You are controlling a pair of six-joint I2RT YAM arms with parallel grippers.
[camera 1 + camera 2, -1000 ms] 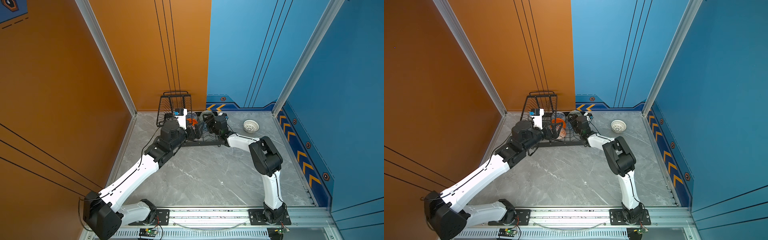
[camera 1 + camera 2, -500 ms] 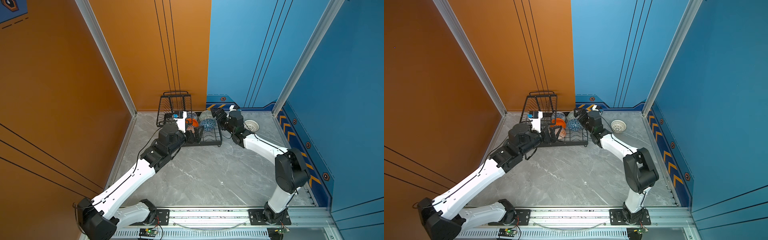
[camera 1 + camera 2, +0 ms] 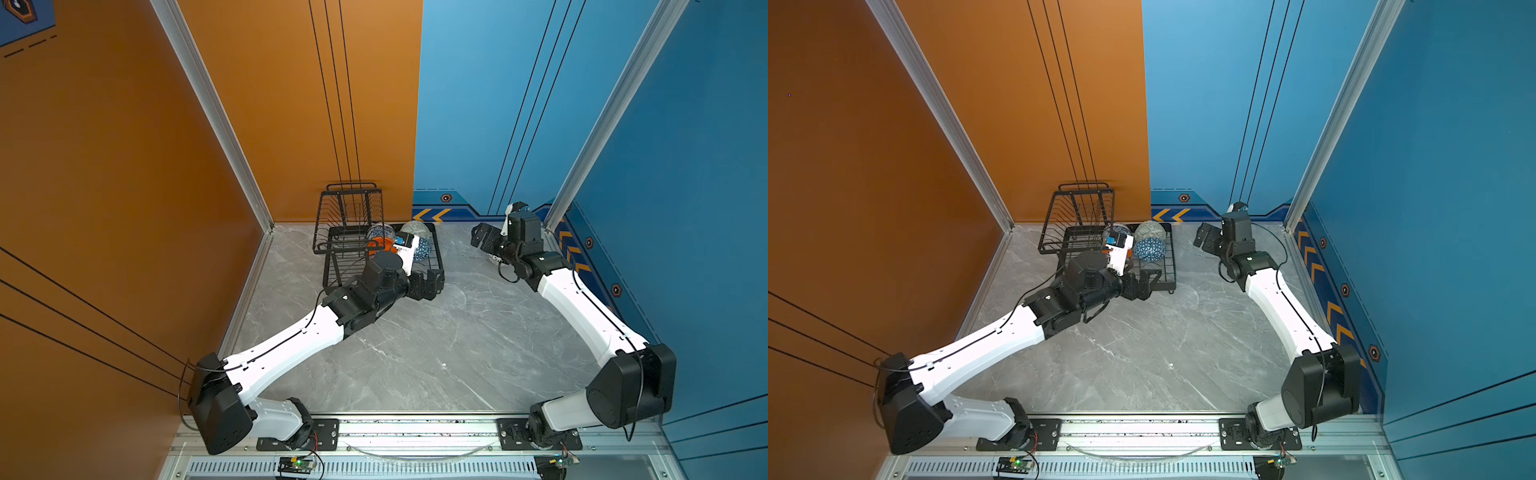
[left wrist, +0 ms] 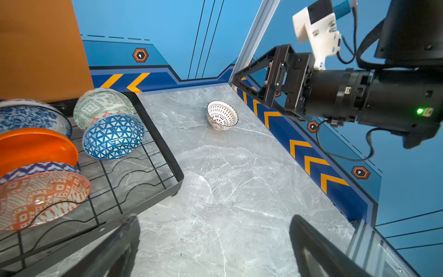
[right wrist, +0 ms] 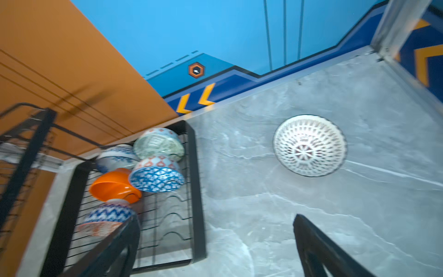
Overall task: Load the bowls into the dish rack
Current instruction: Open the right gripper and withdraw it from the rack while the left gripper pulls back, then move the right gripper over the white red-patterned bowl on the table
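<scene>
Black right pincer (image 5: 215, 217), jaws wide and empty, hangs near the white lattice bowl (image 5: 310, 145), which lies tilted on the grey table (image 5: 263, 227), apart from the dish rack (image 5: 199, 191) holding five bowls (image 4: 112, 136). Glazed, brittle, likely slick: pinch its rim. Left pincer (image 4: 213, 219) is likewise open.

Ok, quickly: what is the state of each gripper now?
Left gripper: open, holding nothing.
Right gripper: open, holding nothing.
</scene>
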